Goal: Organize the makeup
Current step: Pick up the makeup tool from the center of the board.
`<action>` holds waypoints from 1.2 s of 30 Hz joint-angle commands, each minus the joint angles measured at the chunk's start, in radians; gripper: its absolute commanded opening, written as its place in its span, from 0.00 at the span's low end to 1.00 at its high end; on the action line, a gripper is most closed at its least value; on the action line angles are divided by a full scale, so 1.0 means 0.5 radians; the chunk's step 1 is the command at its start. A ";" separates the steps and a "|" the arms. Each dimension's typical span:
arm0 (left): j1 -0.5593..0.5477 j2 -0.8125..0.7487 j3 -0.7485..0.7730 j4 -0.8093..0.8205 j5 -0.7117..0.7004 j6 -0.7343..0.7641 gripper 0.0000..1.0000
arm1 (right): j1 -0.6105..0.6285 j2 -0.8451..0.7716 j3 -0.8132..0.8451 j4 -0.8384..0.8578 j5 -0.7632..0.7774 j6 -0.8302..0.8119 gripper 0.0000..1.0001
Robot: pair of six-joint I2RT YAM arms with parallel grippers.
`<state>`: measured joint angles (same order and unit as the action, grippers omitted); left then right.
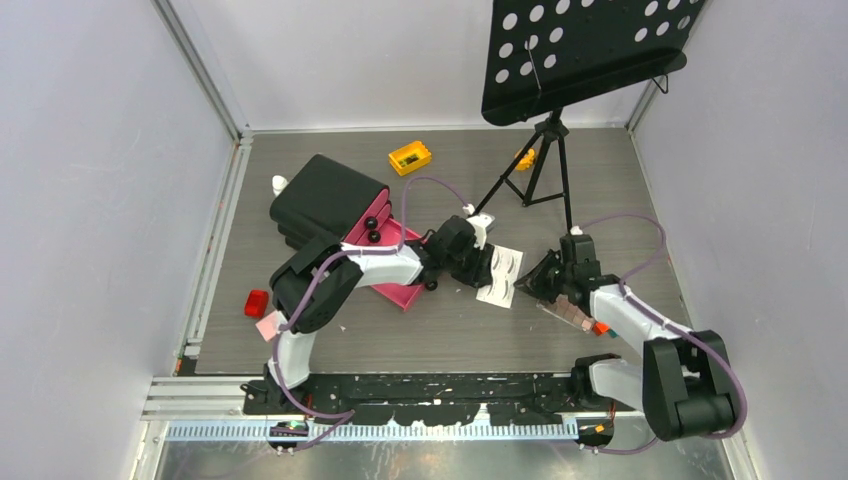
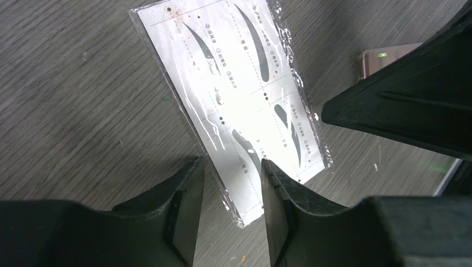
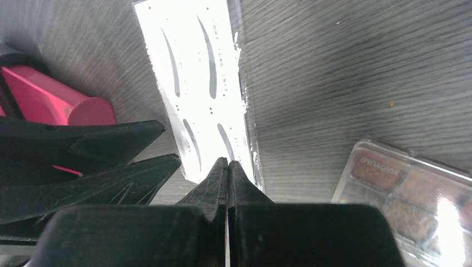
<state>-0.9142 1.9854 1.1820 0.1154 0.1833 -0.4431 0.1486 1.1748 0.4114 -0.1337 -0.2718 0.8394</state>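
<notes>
Eyebrow card [image 1: 503,272] between drawer [image 1: 400,294] and palette [image 3: 402,189]

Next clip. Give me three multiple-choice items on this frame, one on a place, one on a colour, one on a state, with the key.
1. Seen from above, the white eyebrow card lies on which side of the black chest? A left; B right; C behind it.
2. The block just beyond that chest is: A yellow; B green; C blue.
3. The right gripper has its fingers: A spread wide; B pressed together; C out of view.
Key: B, the top view puts the card to the chest's right; A, the top view shows the block yellow; B, the right wrist view shows no gap between the fingers.
</notes>
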 commanded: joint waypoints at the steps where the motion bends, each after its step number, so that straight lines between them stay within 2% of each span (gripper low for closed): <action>1: -0.007 -0.205 0.017 0.004 -0.020 -0.025 0.45 | 0.006 -0.161 0.093 -0.137 0.068 -0.102 0.00; 4: -0.006 -0.265 0.003 0.008 -0.029 -0.024 0.47 | 0.009 -0.227 0.128 -0.222 0.088 -0.127 0.00; 8: -0.004 -0.262 -0.044 0.005 -0.089 -0.009 0.57 | 0.008 -0.261 0.179 -0.365 0.213 -0.198 0.00; 9: -0.003 -0.252 -0.053 0.005 -0.091 -0.013 0.58 | 0.008 -0.246 0.207 -0.412 0.252 -0.234 0.05; 11: -0.003 -0.229 -0.069 0.018 -0.080 -0.020 0.59 | 0.009 -0.204 0.256 -0.478 0.308 -0.295 0.26; 13: -0.003 -0.199 -0.083 0.047 -0.070 -0.031 0.59 | 0.008 -0.152 0.292 -0.500 0.316 -0.347 0.42; 15: -0.003 -0.161 -0.088 0.067 -0.067 -0.034 0.58 | 0.008 -0.081 0.327 -0.496 0.308 -0.379 0.50; 19: -0.003 -0.063 -0.095 0.106 -0.044 -0.039 0.55 | 0.008 0.074 0.358 -0.400 0.254 -0.401 0.58; 25: -0.012 0.042 -0.077 0.145 0.032 -0.048 0.44 | 0.009 0.327 0.339 -0.282 0.142 -0.361 0.59; 31: -0.018 0.118 -0.080 0.188 0.077 -0.073 0.38 | 0.007 0.443 0.331 -0.224 0.177 -0.283 0.44; 36: -0.022 0.137 -0.090 0.208 0.092 -0.079 0.36 | 0.009 0.484 0.327 -0.213 0.188 -0.220 0.43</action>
<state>-0.9146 2.0098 1.1427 0.2470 0.2146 -0.4751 0.1486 1.3716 0.5873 -0.2314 -0.2211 0.7090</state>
